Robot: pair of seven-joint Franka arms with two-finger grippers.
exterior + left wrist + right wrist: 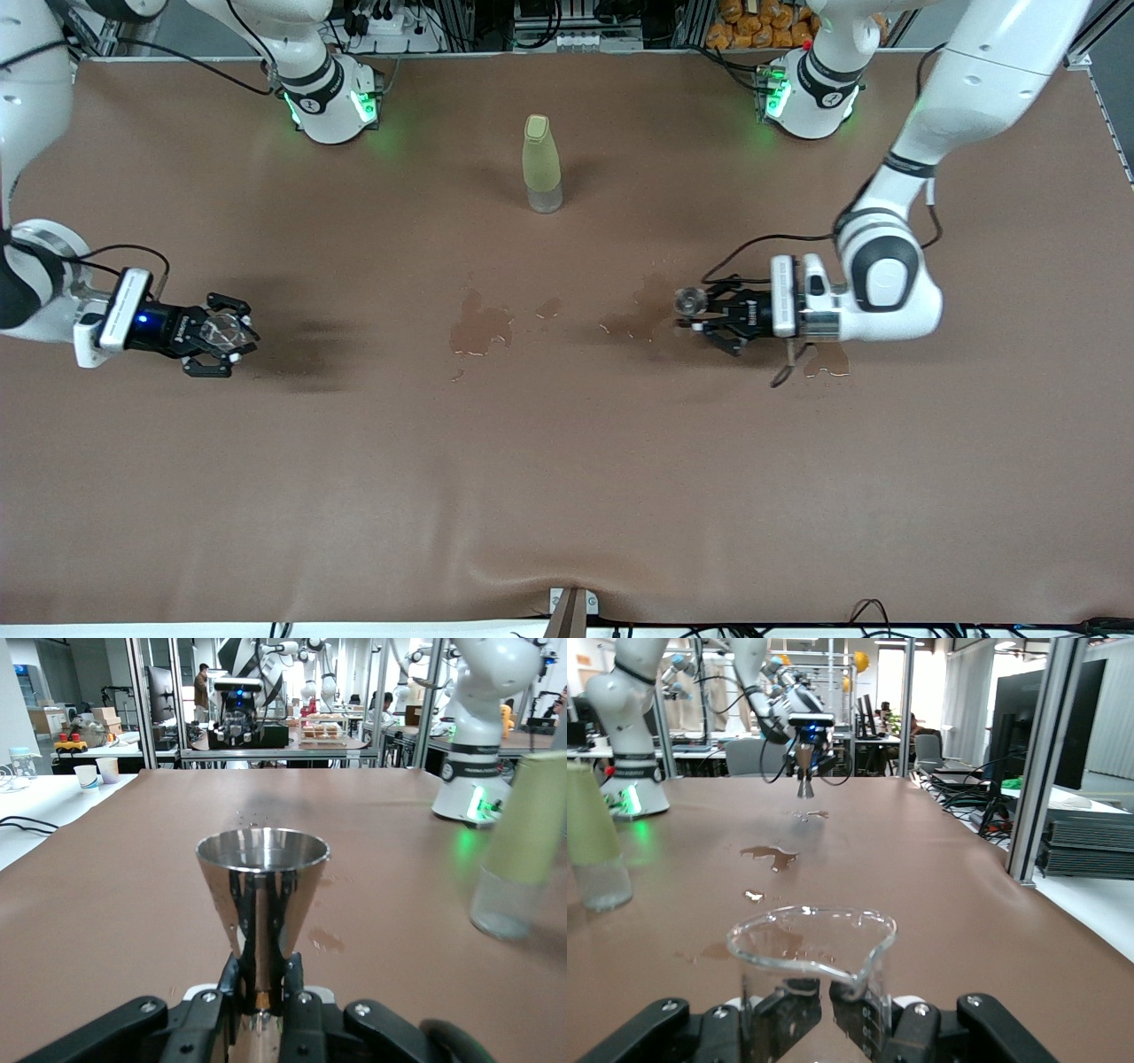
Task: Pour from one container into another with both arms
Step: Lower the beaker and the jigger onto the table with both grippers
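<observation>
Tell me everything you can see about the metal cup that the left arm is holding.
The metal cup is a shiny steel cone, like a jigger: a wide round open rim on top, narrowing down to a slim waist. Its polished wall mirrors the room. It stands upright, and no liquid is visible at the rim. The left tool is shut on its narrow lower part, holding it over the brown table above wet spill marks. Nothing else touches it.

Brown table cover [567,496], front view, clock read from its centre; pale yellow-green bottle [542,164] with clear base upright at 12 o'clock, cap on; dark wet patch [478,328] at 9 o'clock, close in; second wet patch [640,315] at 3 o'clock; smaller stain [828,359] farther out at 3 o'clock; cover puckered into a fold [567,576] at 6 o'clock edge; orange packets [762,27] past the 1 o'clock edge.
</observation>
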